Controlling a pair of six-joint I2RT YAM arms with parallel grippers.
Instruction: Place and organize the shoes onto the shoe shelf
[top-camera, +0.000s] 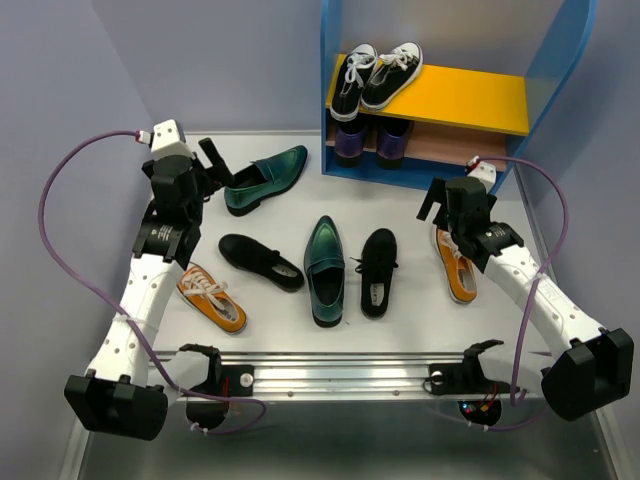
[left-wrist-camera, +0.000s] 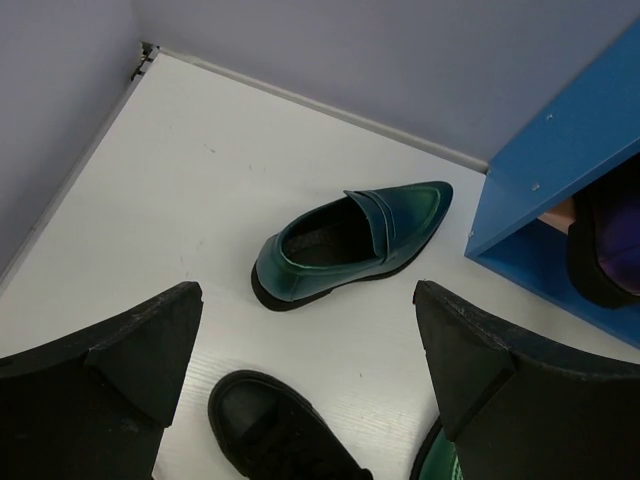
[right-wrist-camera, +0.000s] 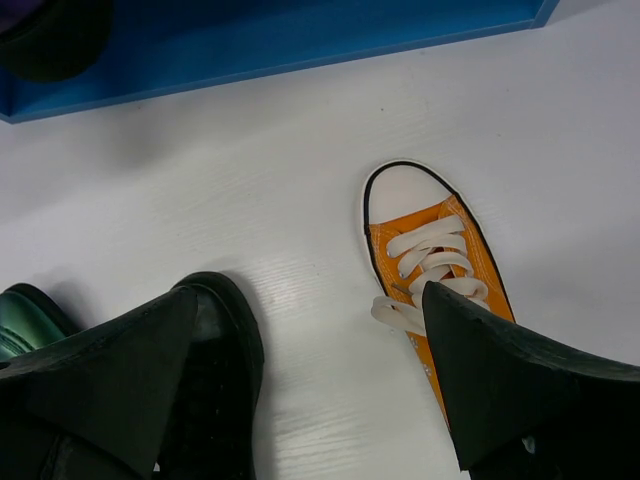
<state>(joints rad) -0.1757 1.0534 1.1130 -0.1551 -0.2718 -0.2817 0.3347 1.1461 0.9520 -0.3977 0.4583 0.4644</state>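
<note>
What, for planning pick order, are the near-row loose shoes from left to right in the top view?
left orange sneaker, left black shoe, middle green loafer, right black shoe, right orange sneaker

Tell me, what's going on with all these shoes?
Two robot arms are tidying shoes onto the blue shoe shelf. Both hands are open and empty: the left hand hovers by a green loafer, the right hand over an orange sneaker. All six loose shoes lie on the table; only black sneakers and purple shoes sit on the shelf.
</note>
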